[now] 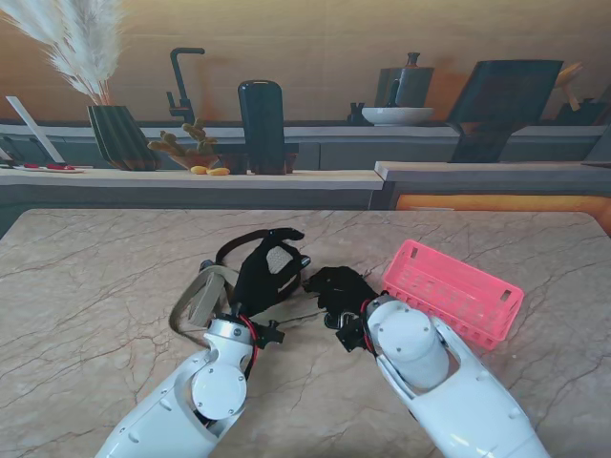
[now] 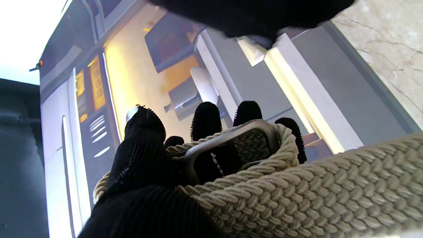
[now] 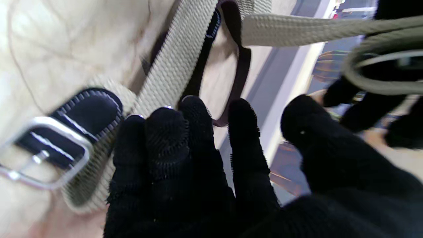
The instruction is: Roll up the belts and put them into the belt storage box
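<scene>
My left hand point(image 1: 270, 268) is closing around a beige woven belt point(image 2: 330, 185), coiled in the palm with its metal buckle point(image 2: 231, 145) facing the camera. The belt's slack loops on the marble point(image 1: 196, 298) to the left of that hand. A dark brown belt point(image 1: 241, 242) curves just beyond it. My right hand point(image 1: 342, 291) hovers close beside the left with straight fingers point(image 3: 167, 138) holding nothing. Under them lie a beige strap point(image 3: 175, 66) and a silver buckle with a dark leather tab point(image 3: 43, 155). The pink belt storage box point(image 1: 453, 291) stands to the right of my right hand.
The marble table point(image 1: 95, 286) ends at a far edge, and a kitchen counter behind it carries a vase, a black bottle, a bowl and a pot. Both forearms point(image 1: 420, 353) take up the near middle.
</scene>
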Robot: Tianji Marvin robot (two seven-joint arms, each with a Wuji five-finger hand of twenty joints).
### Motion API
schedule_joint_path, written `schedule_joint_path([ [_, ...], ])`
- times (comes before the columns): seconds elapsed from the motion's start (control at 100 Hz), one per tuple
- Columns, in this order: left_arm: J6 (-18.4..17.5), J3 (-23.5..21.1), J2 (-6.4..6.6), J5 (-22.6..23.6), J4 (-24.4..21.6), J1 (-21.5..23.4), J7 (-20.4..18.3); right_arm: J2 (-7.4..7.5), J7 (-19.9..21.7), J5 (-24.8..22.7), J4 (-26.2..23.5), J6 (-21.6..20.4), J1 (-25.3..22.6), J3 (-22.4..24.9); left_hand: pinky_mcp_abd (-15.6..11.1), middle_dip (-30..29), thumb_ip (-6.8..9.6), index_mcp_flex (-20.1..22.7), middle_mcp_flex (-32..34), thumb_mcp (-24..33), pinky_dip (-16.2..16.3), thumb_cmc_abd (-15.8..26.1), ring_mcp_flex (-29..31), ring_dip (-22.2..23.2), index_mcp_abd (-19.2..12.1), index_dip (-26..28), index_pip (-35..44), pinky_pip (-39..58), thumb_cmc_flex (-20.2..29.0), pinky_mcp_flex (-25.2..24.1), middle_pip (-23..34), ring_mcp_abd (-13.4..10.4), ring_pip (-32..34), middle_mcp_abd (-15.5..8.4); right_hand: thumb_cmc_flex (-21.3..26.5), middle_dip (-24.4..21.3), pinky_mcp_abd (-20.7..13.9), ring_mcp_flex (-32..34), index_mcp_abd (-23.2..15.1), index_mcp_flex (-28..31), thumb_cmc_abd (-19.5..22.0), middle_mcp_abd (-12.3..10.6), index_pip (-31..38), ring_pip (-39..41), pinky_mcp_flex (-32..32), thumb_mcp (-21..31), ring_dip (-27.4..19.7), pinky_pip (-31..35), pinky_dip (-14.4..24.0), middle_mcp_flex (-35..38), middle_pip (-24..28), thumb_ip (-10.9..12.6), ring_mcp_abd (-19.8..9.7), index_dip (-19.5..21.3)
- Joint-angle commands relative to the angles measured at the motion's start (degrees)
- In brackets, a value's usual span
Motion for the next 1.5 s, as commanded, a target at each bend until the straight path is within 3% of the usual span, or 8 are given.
schedule_joint_path([
  [0.0, 1.0, 0.0, -0.15, -0.9, -0.1, -0.2, -1.0, 1.03, -0.4, 0.2, -2.7, -1.4, -2.2, 0.9, 1.4, 5.7, 0.43, 3.4, 3.3, 3.2, 1.2, 9.5, 6.0, 2.6, -1.5, 0.8, 1.8, 4.6, 6.4, 3.8, 5.9, 0.2, 5.0, -3.2, 2.3, -1.0, -0.8, -0.7, -2.1, -1.2, -3.6, 0.9, 3.0, -1.5, -0.2, 2.0, -1.0, 0.1, -0.8, 0.2, -1.5, -1.9, 0.6, -1.5],
  [0.13, 2.9, 0.5, -0.19, -1.3, 0.9, -1.0, -1.5, 2.84, -0.3, -9.2, -5.6, -9.6, -5.6, 2.6, 4.3, 13.5, 1.73, 4.4, 8.5, 4.2, 1.8, 4.2, 17.8, 6.3, -0.7, 0.4, 1.3, 16.8, 1.8, 14.9, 11.6, -0.9, 17.0, -3.9, 0.8, -2.7, -1.1, -2.9, -2.8, -3.1, -6.8, -0.7, 1.8, -7.3, -1.0, 6.7, -3.2, -3.0, -2.1, -2.5, -5.5, -1.7, -0.4, -2.5],
  [0.2, 3.8, 0.9, -0.12, -0.8, 1.8, -1.6, -1.7, 3.65, -0.8, -14.8, -6.6, -13.8, -7.0, 3.4, 5.2, 15.3, 3.05, 4.7, 10.9, 6.0, 1.3, -0.2, 22.9, 7.8, 0.7, -0.6, 0.1, 22.7, -0.9, 19.5, 13.7, -1.7, 22.7, -4.4, -3.4, -3.3, -1.1, -3.7, -2.3, -2.8, -8.7, -1.6, -3.6, -10.5, -1.2, 9.7, -4.3, -4.8, -2.3, -3.7, -7.4, 1.5, -1.1, 2.6],
  [0.33, 4.8, 1.7, 0.24, 2.3, 3.6, -3.0, -1.4, 4.44, -2.3, -22.0, -7.7, -19.6, -8.8, 4.5, 5.3, 16.3, 1.92, 6.1, 12.5, 34.1, -2.0, -11.1, 29.2, 11.7, 4.0, 0.9, -4.5, 32.1, -18.5, 26.8, 15.5, -5.0, 31.6, -3.7, -7.2, -4.2, -1.0, -5.9, -1.2, -5.2, -11.3, -2.2, -6.7, -14.8, -1.9, 7.4, -5.8, -7.5, -2.8, -6.3, -10.2, 1.3, -1.6, 3.6],
  [0.54, 5.5, 3.5, 1.33, 9.0, 6.1, -5.1, -0.1, 3.56, -11.3, -29.6, -5.4, -24.6, -8.0, 3.0, 4.8, 15.6, 4.39, 3.9, 12.0, 44.8, -4.1, -14.6, 29.2, 12.3, 7.1, 1.7, -10.7, 34.1, -25.4, 29.6, 15.6, -6.7, 35.3, -3.0, -14.0, -4.2, 0.1, -6.2, 0.0, -4.2, -5.9, -1.7, -9.0, -15.9, -1.5, -3.7, -5.8, -8.8, -1.8, -6.4, -11.0, 1.6, -1.0, 4.2],
  [0.75, 5.4, 4.3, 2.01, 11.8, 6.7, -5.9, -0.1, 2.81, -13.9, -30.3, -2.5, -24.5, -4.8, 0.2, 4.6, 15.1, 2.50, -2.3, 11.2, 47.9, -4.8, -21.4, 29.3, 12.5, 8.6, -2.3, -19.5, 33.6, -28.3, 30.4, 14.8, -7.7, 35.2, -2.9, -16.8, -3.4, 0.7, -4.6, -2.7, 1.1, -3.2, -0.7, -7.7, -12.4, -0.2, -3.2, -4.1, -7.3, -1.0, -3.8, -9.5, 2.6, 0.0, 5.0],
  [1.22, 3.6, 5.5, 2.62, 14.7, 7.7, -7.0, 0.1, 1.69, -12.5, -25.2, 1.2, -21.6, 0.6, -4.2, 3.8, 15.0, 1.52, -4.0, 11.2, 49.0, -5.7, -23.1, 29.4, 12.4, 9.2, -3.1, -20.5, 34.7, -29.2, 32.3, 14.8, -9.0, 38.0, -3.2, -10.2, -2.6, 0.5, -2.3, -5.4, 6.4, 2.8, -1.4, -5.1, -9.6, 1.0, -2.0, -3.2, -5.9, -0.9, -0.7, -7.4, 2.9, -0.4, 5.7],
  [1.49, 2.6, 5.3, 2.37, 14.0, 7.5, -6.6, 0.4, 1.25, -10.3, -21.7, 2.6, -18.5, 2.7, -6.4, 3.0, 14.9, 1.37, -4.4, 11.0, 49.4, -6.3, -23.2, 29.4, 12.0, 9.3, -3.1, -20.2, 34.6, -29.3, 33.0, 14.8, -9.8, 38.2, -3.6, 3.2, -3.7, 0.8, -0.5, -7.7, 3.2, 0.5, -2.6, 11.1, -9.1, 1.6, -0.5, -4.0, -4.8, -2.2, 2.4, -7.3, -2.3, -0.3, -9.8],
])
